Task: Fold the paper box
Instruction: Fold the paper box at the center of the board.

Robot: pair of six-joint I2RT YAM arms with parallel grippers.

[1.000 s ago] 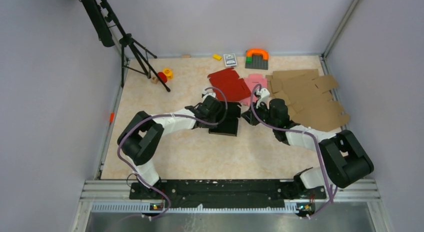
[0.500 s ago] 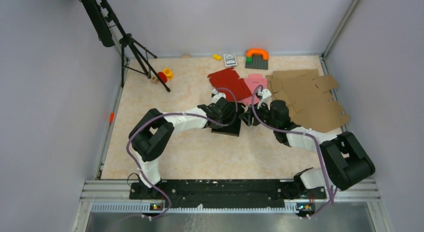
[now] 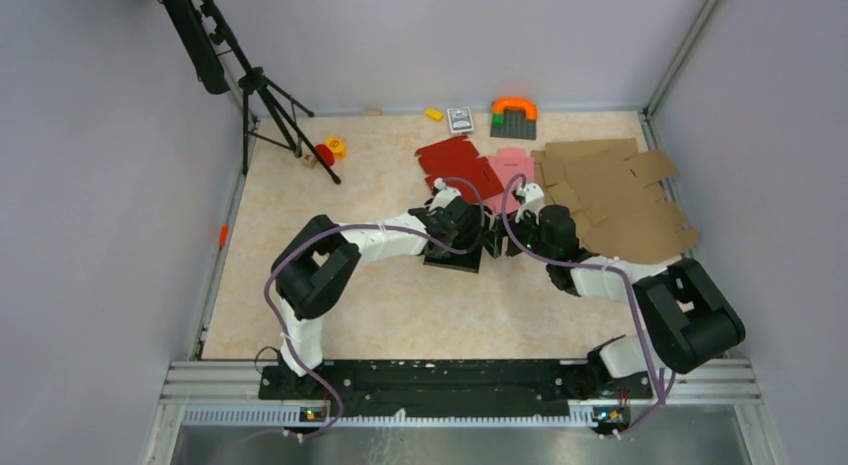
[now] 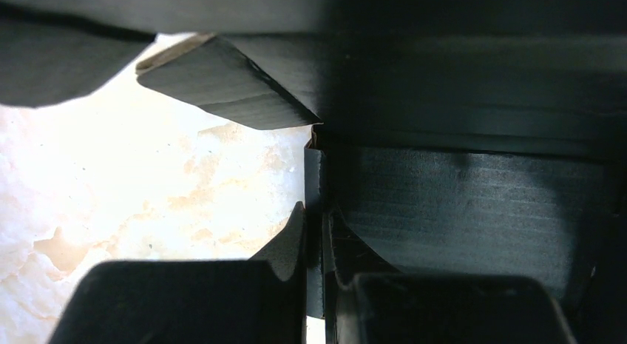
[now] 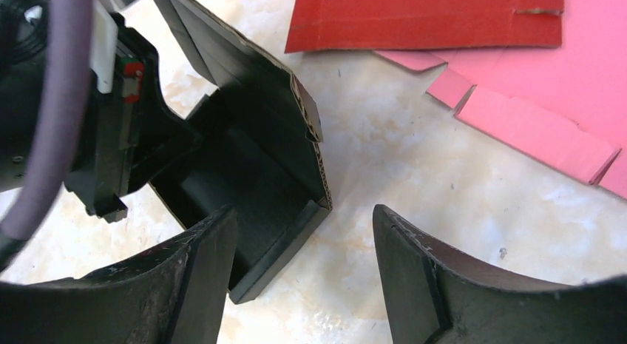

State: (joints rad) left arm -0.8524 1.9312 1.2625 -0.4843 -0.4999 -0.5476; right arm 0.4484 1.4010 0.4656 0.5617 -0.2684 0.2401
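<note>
Left gripper [image 4: 318, 285] is clamped on a wall of the black paper box [image 3: 452, 255], at the middle of the table [image 3: 380, 315]. Right gripper [image 5: 303, 217] stands open and empty at the box's 3 o'clock. Red sheet [image 5: 421, 18] lies at its 12 o'clock.

No text, number, brand or sign can be read in any of the views. The only thing that seems to carry print is a small card-sized box [image 3: 460, 119] at the far edge of the counter [image 3: 380, 305], just right of a yellow block [image 3: 434, 114]. Its top face shows a dark pattern inside a pale border, too small to make out.
</note>
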